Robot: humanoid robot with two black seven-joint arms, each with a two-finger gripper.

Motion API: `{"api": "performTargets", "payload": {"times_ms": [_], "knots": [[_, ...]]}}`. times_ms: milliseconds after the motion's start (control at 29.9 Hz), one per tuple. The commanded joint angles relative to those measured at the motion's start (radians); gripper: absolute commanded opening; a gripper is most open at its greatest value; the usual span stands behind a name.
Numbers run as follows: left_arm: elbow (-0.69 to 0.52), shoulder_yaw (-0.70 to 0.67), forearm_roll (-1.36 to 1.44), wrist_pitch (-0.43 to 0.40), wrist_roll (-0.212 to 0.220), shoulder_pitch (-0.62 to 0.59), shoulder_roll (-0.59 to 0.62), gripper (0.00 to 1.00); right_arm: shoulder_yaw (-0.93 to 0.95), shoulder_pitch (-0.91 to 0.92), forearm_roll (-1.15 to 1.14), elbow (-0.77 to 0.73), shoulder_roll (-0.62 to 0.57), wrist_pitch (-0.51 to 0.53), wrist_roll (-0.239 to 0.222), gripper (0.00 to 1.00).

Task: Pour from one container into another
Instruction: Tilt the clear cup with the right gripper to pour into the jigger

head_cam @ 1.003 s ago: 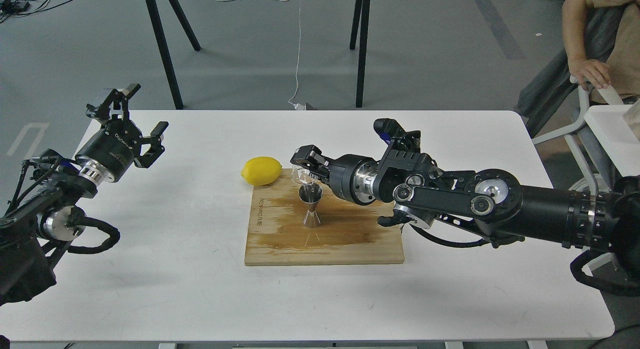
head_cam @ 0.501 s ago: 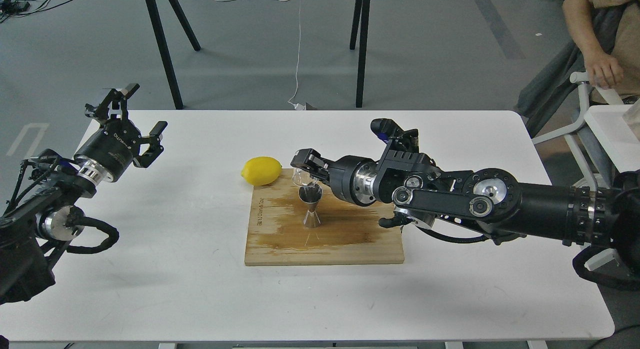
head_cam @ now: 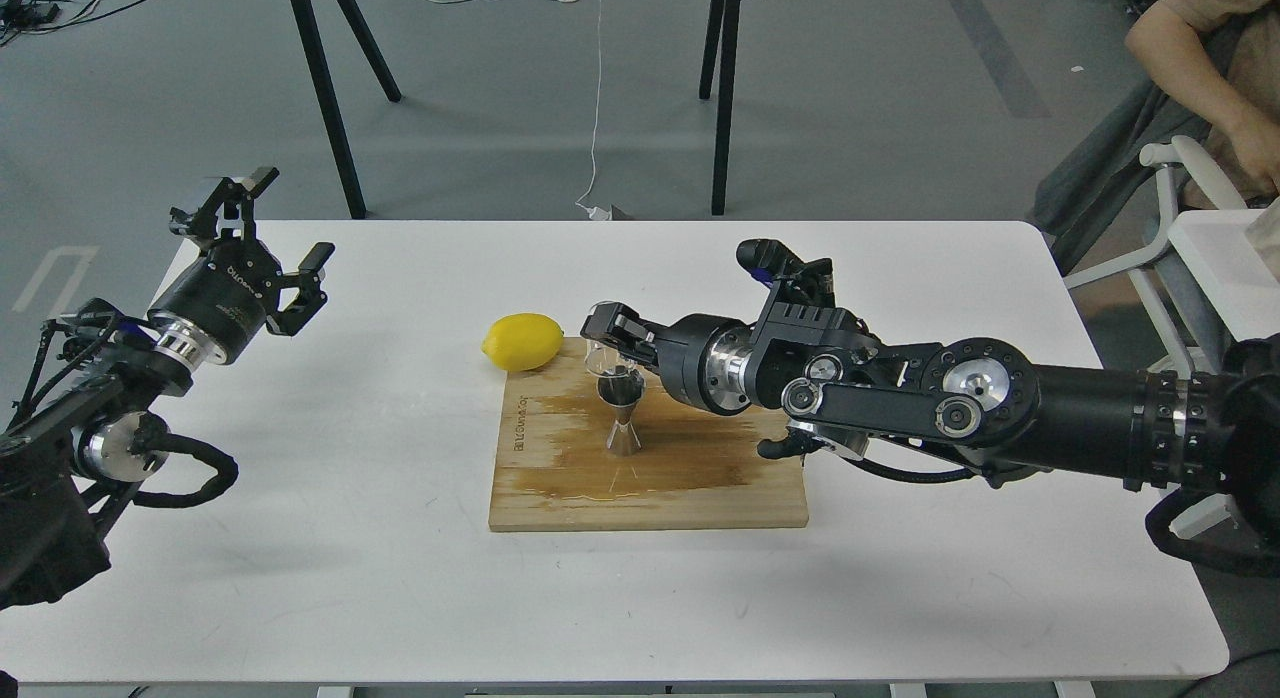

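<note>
The small clear glass cup [head_cam: 602,354] hangs tipped just above and behind the open top of the shiny steel hourglass jigger [head_cam: 622,412], which stands upright on the wet middle of the wooden board [head_cam: 700,498].

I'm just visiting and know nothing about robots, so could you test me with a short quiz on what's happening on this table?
1. True or false: the right gripper holds the clear glass cup above the steel jigger.
2. Which thing lies off the wooden cutting board? A) jigger B) lemon C) neither
3. Fill in: the left gripper is open and holds ____.

Key: 1 true. 2 C: the lemon rests on the board's far left corner. 3 nothing.
</note>
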Motion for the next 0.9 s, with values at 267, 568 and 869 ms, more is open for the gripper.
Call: {"api": "performTargets", "payload": {"times_ms": [267, 568, 869], "knots": [[0.000, -0.001, 0.000, 0.000, 0.000, 0.000, 0.003, 1.00, -0.035, 0.032, -0.027, 0.001, 0.018, 0.001, 0.000, 0.33], [0.000, -0.001, 0.000, 0.000, 0.000, 0.001, 0.003, 1.00, -0.070, 0.050, -0.054, 0.001, 0.019, 0.000, 0.000, 0.33], [0.000, -0.001, 0.000, 0.000, 0.000, 0.001, 0.003, 1.00, -0.073, 0.056, -0.062, 0.001, 0.019, 0.001, 0.000, 0.34]]}}
